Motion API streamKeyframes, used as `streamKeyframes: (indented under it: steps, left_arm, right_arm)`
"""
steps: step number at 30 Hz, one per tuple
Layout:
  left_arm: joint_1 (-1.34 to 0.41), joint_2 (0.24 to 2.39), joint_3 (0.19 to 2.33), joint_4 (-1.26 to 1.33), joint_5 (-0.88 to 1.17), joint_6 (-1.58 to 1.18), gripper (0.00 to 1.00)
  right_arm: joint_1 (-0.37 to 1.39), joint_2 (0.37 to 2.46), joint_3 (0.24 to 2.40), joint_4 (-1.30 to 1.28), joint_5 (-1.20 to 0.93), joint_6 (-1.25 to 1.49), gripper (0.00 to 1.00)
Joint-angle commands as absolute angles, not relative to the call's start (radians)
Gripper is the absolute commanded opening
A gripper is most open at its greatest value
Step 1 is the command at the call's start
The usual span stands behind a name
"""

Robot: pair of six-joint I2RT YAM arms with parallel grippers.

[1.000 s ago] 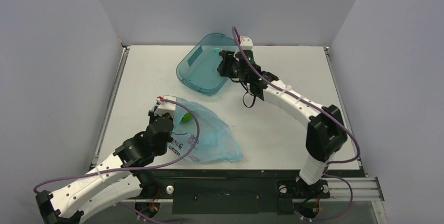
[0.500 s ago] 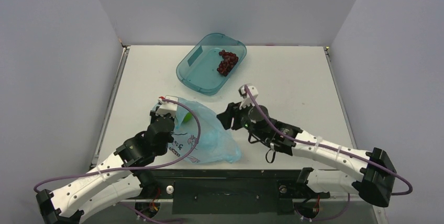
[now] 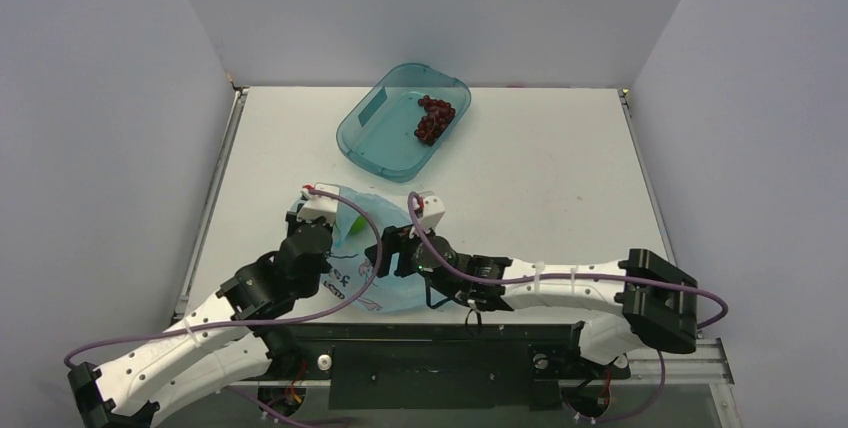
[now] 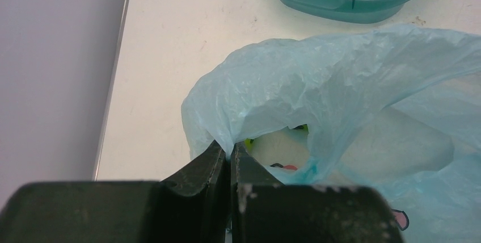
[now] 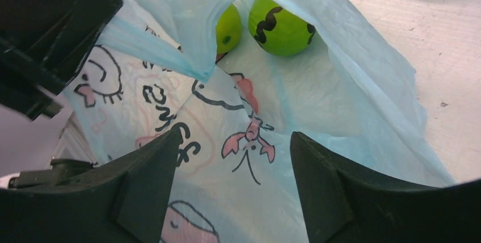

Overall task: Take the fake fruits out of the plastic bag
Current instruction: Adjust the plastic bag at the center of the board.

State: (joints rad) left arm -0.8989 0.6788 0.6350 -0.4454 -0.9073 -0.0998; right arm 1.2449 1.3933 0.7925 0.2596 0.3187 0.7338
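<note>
Looking down from above, we see a white table [image 3: 560,168] with the light blue plastic bag [image 3: 365,210] lying toward its near left side. Our left gripper [image 4: 230,152] has its jaws pinched tight on the bag's rim, holding the mouth raised. Our right gripper [image 5: 235,141] hovers at that mouth, fingers spread wide, gripping nothing. Inside the bag we see two green round fruits just beside each other: a plain green fruit [image 5: 228,28] partly behind a plastic fold, and a squiggle-marked green fruit [image 5: 278,24]. The dark red bunch of grapes [image 3: 435,118] lies in the teal transparent tub [image 3: 370,133] at the far side, well apart from the bag.
</note>
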Motion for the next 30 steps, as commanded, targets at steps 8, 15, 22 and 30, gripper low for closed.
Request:
streamKeyframes:
  steps: [8,15,22,30]
  left_arm:
    - [-0.922,0.659,0.682,-0.434,-0.892,-0.109,0.00]
    - [-0.938,0.658,0.684,-0.429,-0.873,-0.103,0.00]
    - [-0.947,0.663,0.682,-0.419,-0.848,-0.091,0.00]
    - [-0.950,0.655,0.694,-0.409,-0.777,-0.112,0.00]
  right_arm:
    - [1.207,1.662,0.949,0.462,0.372,0.875,0.81]
    - [1.167,1.819,1.022,0.532,0.383,0.930,0.83]
    - [1.142,1.913,1.085,0.564,0.407,0.951,0.82]
    - [1.115,1.953,1.100,0.586,0.391,0.940,0.78]
